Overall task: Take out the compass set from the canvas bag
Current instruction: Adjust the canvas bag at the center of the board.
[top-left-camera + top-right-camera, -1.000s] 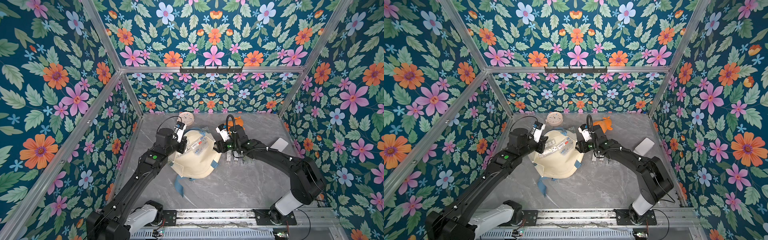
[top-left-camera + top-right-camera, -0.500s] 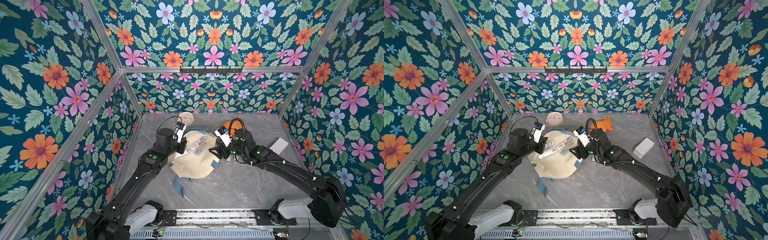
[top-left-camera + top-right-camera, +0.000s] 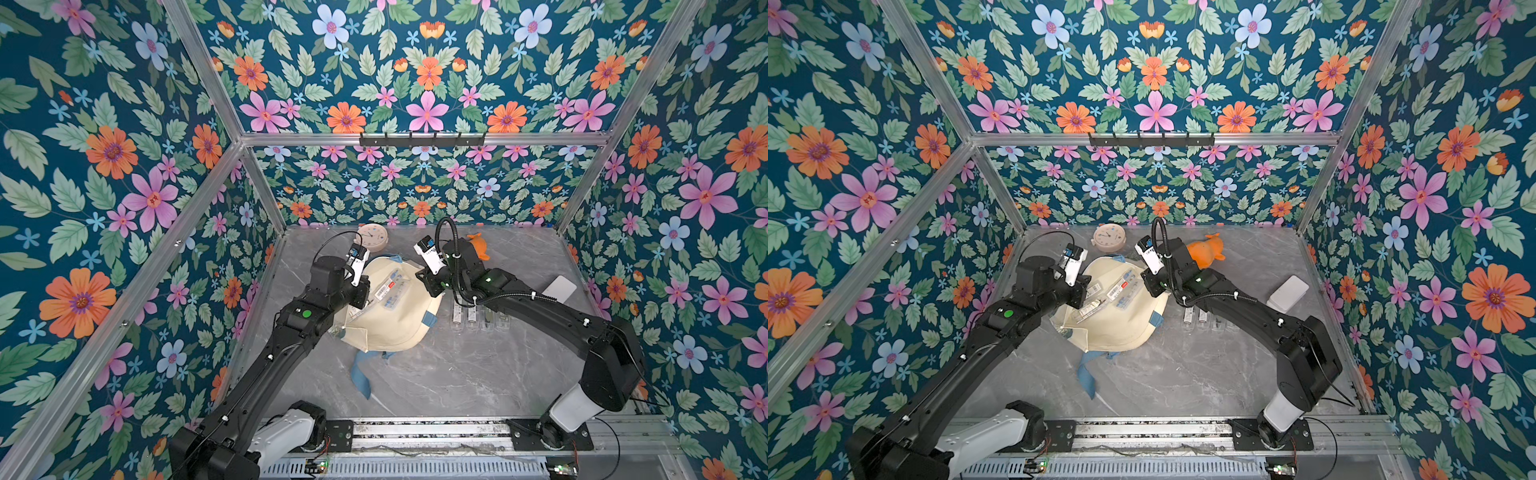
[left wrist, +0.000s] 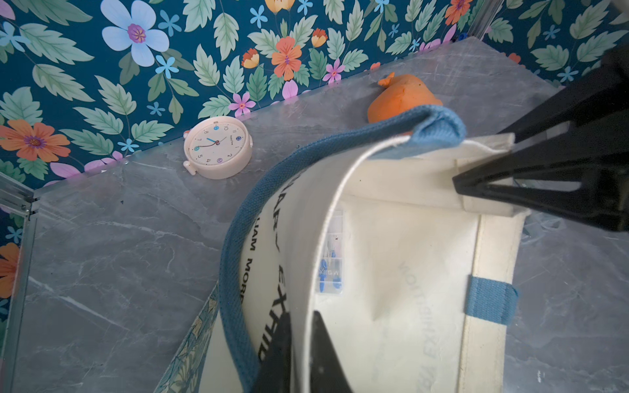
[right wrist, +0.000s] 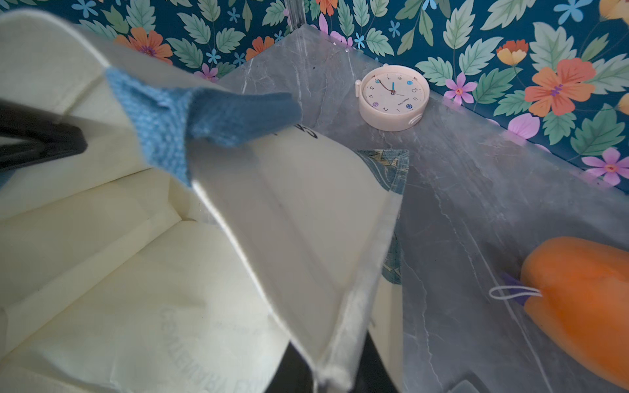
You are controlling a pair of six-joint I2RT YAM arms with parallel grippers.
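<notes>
"What is on the gray table (image 3: 436,374)?"

"A big white bag (image 3: 390,328) in the middle. A round clock (image 3: 372,237) and an orange toy (image 3: 480,245) at the back."

"Anything else?"

"A white box (image 3: 561,289) near the right wall, and little clear boxes (image 3: 471,318) just beside the bag."

Compass set (image 4: 331,258) mostly hidden behind canvas bag (image 4: 408,272) wall in left wrist view. Bag lettering cut by fold, unreadable. Orange toy (image 5: 578,299) cropped at right wrist view's edge.

My desk (image 3: 457,374) is grey marble; the bag (image 3: 390,328) cream with blue straps (image 4: 231,245) and black lettering (image 4: 284,299); the clock (image 3: 372,237) pale pink; the toy (image 3: 1204,254) orange.
</notes>
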